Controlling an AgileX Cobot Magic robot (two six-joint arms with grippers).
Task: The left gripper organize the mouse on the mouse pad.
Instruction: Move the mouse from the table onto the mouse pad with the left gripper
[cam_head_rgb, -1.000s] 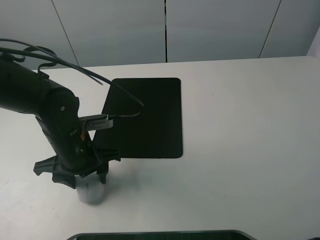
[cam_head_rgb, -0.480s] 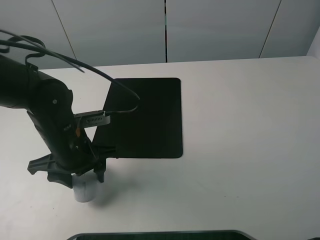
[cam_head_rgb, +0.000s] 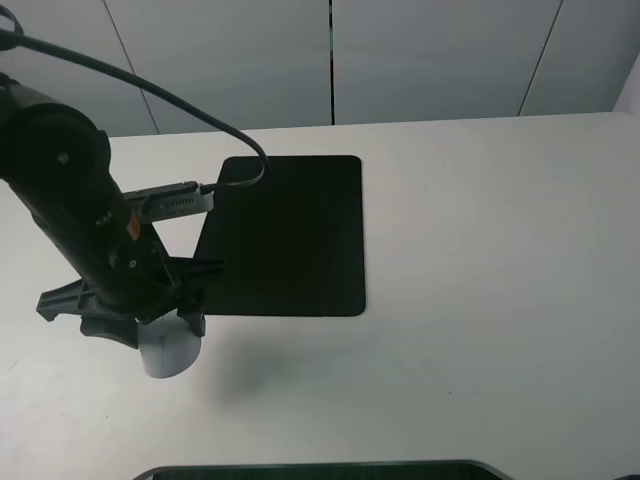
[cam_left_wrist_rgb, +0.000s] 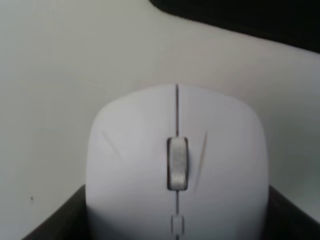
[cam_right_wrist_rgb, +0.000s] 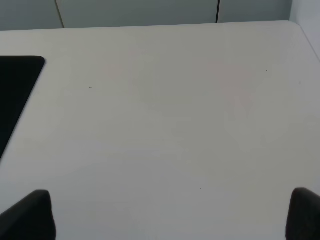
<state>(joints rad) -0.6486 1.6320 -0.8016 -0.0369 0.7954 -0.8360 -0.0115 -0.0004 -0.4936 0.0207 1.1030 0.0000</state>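
Since the mouse (cam_head_rgb: 168, 358) sits between the tips of the left pincer (cam_head_rgb: 165, 332), w/ both dark tips against its flanks in the wrist view, the pincer reads as closed on the mouse. Overhead, the mouse is at lower left of frame, off the mouse pad (cam_head_rgb: 290, 240), near the pad's lower-left corner. Prob. lifted off the bench (cam_head_rgb: 480, 250), can't be sure. Key relation: pad lies up & right of the mouse. Mouse long axis (seam + wheel) points twd the pad edge. Left arm is nearer. Right pincer (cam_right_wrist_rgb: 166, 215) gapes wide, holds nothing, well apart.
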